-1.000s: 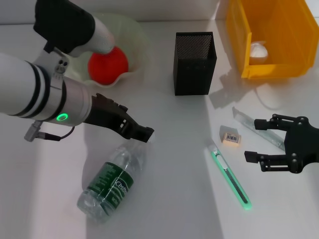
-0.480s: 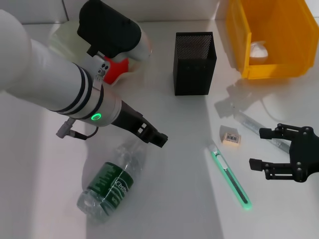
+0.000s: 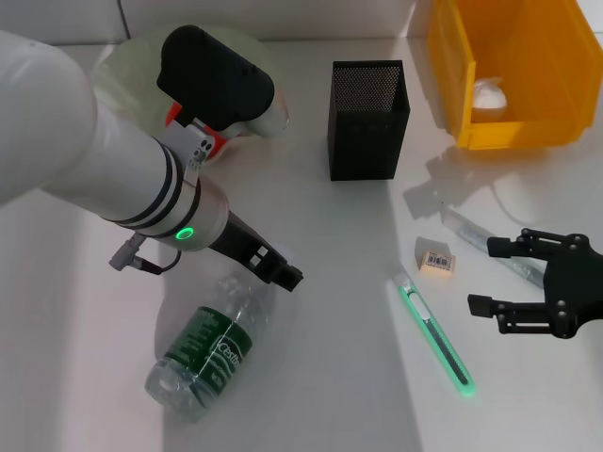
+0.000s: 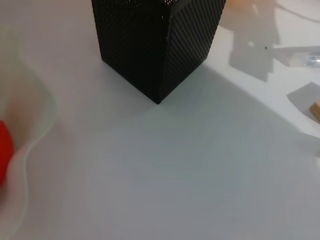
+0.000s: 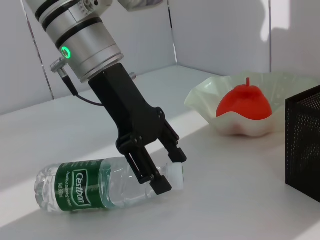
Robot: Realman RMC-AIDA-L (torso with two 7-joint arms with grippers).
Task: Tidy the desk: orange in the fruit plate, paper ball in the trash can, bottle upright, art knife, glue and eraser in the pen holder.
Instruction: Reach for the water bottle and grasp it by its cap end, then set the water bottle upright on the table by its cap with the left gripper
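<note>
- I see the bottle (image 3: 209,346) lying flat on the desk (image 3: 339,377), in front of the holder (image 3: 367,118).
- My left gripper (image 3: 283,274) straddles its cap, fingers spread.
- My right gripper (image 3: 490,276) hangs released beside the eraser (image 3: 435,259), right of the bottle.

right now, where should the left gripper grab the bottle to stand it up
At the neck, just below the white cap. The bottle lies flat on the desk, cap toward the open left gripper, which already straddles that narrow end from above.
</note>
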